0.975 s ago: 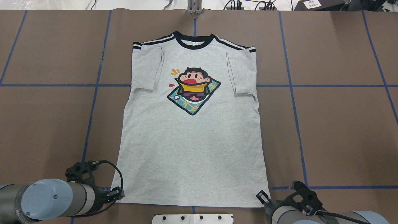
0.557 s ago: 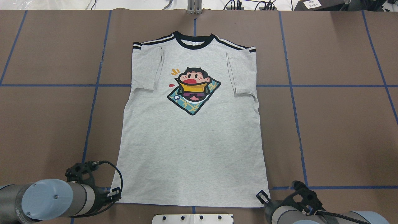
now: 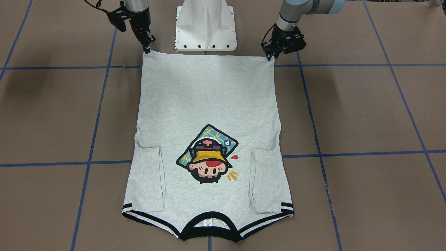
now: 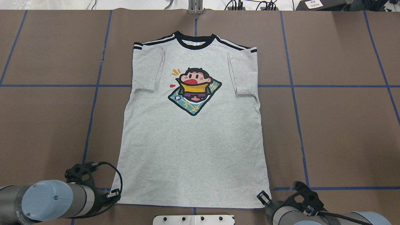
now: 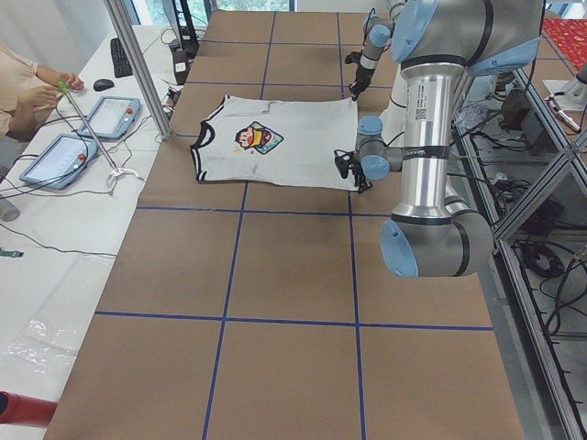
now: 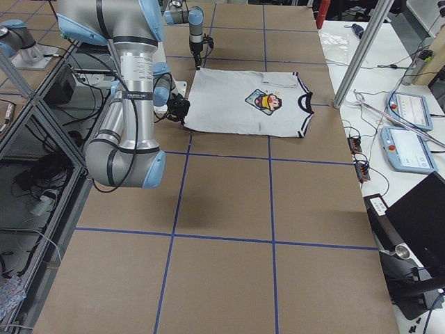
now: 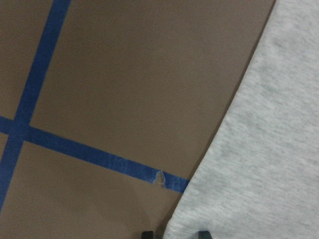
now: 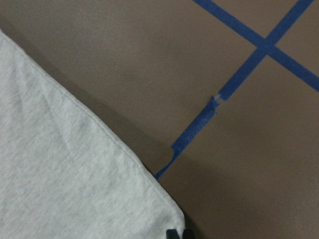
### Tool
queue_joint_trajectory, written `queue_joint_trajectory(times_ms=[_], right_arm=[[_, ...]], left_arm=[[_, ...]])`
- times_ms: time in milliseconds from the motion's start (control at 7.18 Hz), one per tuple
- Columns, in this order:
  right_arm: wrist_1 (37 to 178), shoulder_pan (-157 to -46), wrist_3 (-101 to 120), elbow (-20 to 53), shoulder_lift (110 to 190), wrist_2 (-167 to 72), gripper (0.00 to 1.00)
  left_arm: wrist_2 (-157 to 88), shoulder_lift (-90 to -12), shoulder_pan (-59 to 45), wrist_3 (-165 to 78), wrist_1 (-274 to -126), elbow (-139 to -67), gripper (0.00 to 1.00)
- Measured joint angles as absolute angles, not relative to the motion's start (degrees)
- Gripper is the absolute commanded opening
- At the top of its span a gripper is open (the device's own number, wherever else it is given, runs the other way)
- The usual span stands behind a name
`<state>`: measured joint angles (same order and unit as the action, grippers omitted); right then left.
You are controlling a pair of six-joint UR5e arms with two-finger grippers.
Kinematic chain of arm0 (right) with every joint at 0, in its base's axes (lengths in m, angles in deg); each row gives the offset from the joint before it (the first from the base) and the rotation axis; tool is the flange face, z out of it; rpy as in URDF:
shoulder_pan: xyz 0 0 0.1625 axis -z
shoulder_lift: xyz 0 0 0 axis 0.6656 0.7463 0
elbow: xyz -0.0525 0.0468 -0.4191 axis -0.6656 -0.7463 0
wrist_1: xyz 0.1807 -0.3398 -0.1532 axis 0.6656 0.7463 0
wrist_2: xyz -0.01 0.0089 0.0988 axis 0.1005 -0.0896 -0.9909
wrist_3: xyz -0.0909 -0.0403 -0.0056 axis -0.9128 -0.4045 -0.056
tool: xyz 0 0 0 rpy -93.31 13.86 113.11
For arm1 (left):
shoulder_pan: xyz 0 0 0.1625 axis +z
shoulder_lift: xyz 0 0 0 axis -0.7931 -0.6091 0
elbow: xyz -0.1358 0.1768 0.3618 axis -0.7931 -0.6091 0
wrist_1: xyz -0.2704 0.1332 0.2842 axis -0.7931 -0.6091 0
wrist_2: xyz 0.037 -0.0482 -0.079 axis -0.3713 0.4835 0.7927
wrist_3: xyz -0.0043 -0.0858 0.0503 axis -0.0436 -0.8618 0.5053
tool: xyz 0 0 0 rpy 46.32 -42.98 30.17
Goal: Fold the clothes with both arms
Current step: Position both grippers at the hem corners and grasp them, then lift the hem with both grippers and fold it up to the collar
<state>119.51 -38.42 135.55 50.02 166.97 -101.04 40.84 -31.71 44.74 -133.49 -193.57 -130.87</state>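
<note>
Lighting is bright, even and diffuse from overhead; the bench [image 3: 366, 111] carries soft shadows, one dark patch at the front-facing view's upper left. Both wrist views are slightly soft, with a narrow shadow along the T-shirt [image 8: 65, 174] edge; side views bend toward their edges.

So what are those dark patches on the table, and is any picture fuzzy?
Front-facing view: a soft shadow on the table, picture's left. Right-side view: another shadow beside the right arm. Wrist views: slightly fuzzy close-ups of the shirt.
</note>
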Motion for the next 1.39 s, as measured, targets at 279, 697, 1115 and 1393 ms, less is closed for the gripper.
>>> queue_joint_trajectory(times_ms=[279, 697, 1115, 1393], right_arm=[[119.5, -38.5, 135.5, 50.0, 167.0, -101.0, 0.0], [119.6, -38.4, 135.6, 50.1, 167.0, -101.0, 0.0], [124.5, -36.7, 135.7, 55.2, 167.7, -101.0, 0.0], [131.9, -35.8, 136.0, 60.9, 167.8, -101.1, 0.0]], left_arm=[[41.1, -31.7, 44.7, -133.5, -193.5, -130.9, 0.0], [43.4, -32.0, 44.6, -133.4, -193.4, -131.9, 0.0], [46.7, -31.5, 43.9, -134.0, -190.4, -141.7, 0.0], [47.9, -31.6, 43.6, -134.9, -188.7, -146.0, 0.0]])
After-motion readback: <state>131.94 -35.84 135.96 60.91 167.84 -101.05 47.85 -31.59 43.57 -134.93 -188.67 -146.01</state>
